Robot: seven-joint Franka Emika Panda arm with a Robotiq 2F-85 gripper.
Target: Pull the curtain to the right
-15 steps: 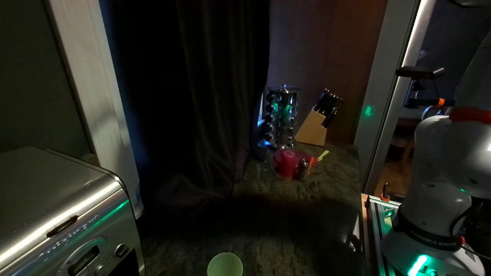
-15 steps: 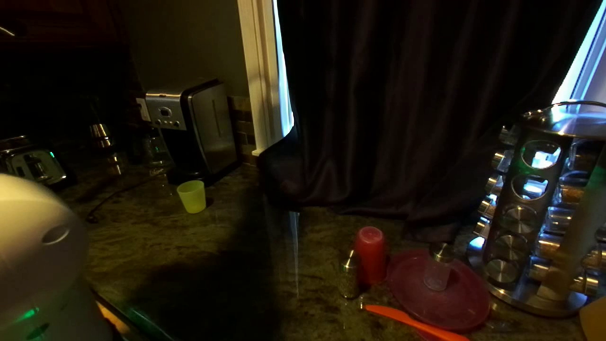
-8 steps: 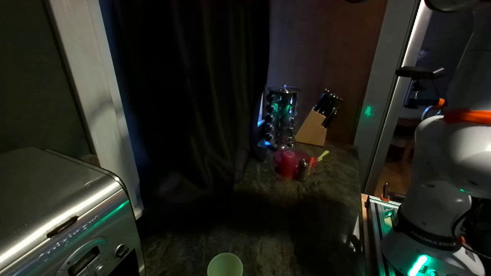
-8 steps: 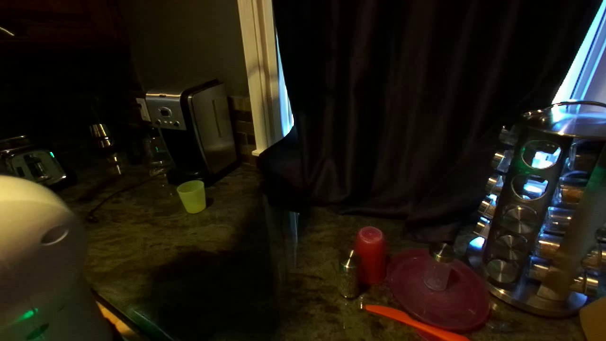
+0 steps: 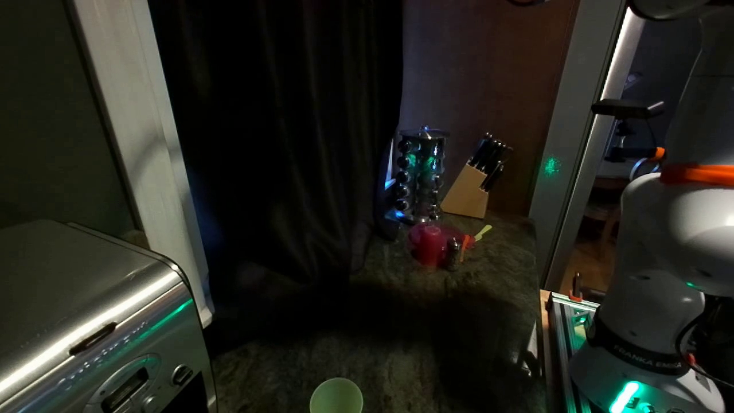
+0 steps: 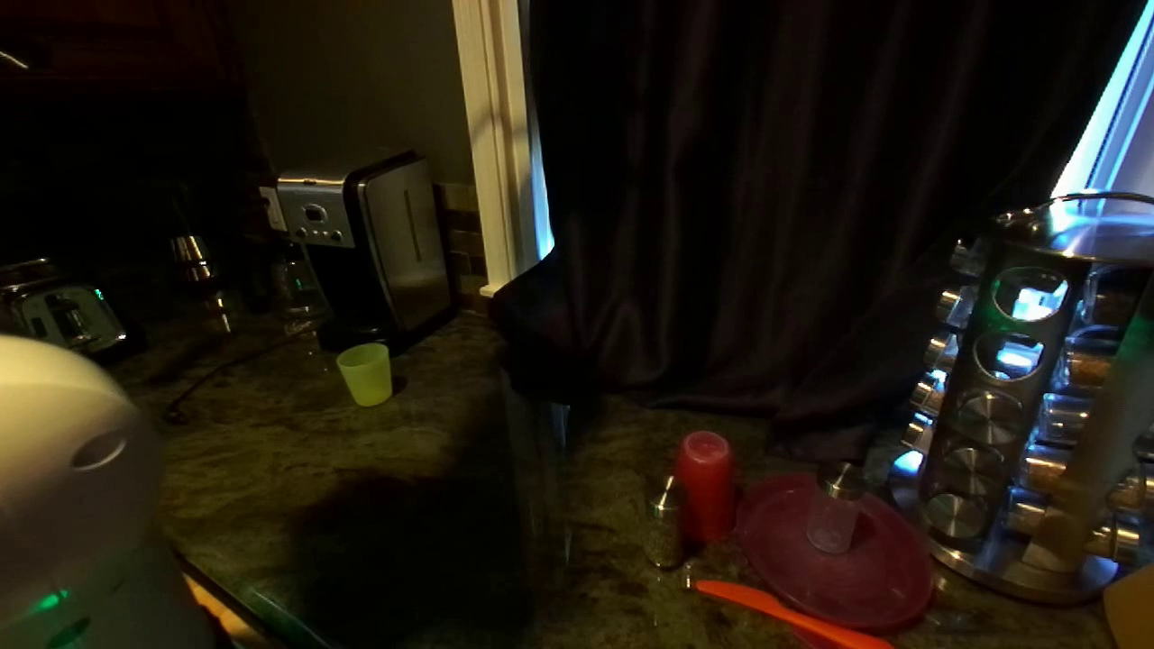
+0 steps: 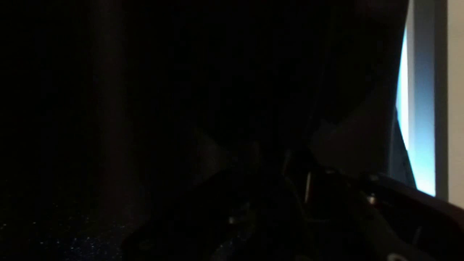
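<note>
While your arm (image 5: 665, 246) reads "FRANKA EMIKA" and light (image 6: 1097, 140) edges the curtain (image 6: 784, 207), you can't tell whether the claw (image 7: 279, 170) pinches.

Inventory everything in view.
curtain: one, nearly black, over the window
countertop: one, mottled green, below curtain
coffee maker: one, silver, left of curtain
toaster: one, silver, left of coffee maker
dim objects: several, colours unclear, near toaster
cup: one, lime, near coffee maker
spice rack: one, silver, beside curtain
knife block: one, tan, beside spice rack
plate: one, reddish, near spice rack
tumbler: one, red, beside plate
shakers: two, silver-topped, one by tumbler, one on plate
knife: one, orange, beside plate
utensil: one, lime, near knife block
camera: one, black, beyond countertop
robot arm: one, white, beside countertop
jaws: one pair, dark, low in wrist view
</note>
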